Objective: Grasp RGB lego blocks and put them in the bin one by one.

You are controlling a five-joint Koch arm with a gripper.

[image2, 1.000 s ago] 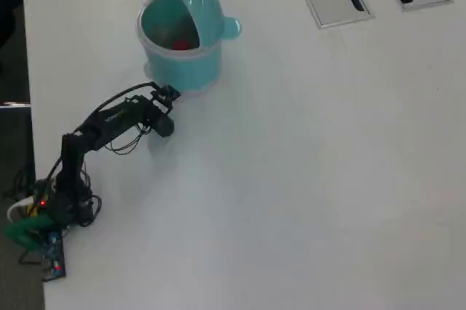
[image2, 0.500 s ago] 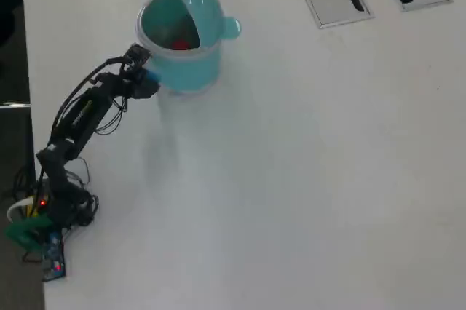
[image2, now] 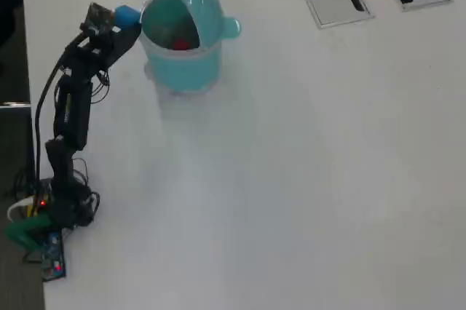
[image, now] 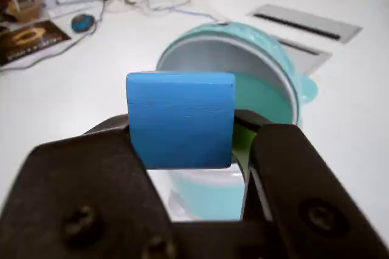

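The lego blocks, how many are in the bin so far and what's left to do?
One red block already lies inside the teal bin. The gripper is shut on the blue block, held beside the bin's rim and not yet over the opening. It has yet to be dropped in. No yellow-green block shows in either view.

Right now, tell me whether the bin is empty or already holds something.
Not empty. In the overhead view a red block lies inside the open teal bin. The blue block is outside, clamped in the gripper.

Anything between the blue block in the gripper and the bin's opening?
Nothing. In the overhead view the blue block sits just left of the bin, only bare white table below; the wrist view agrees.
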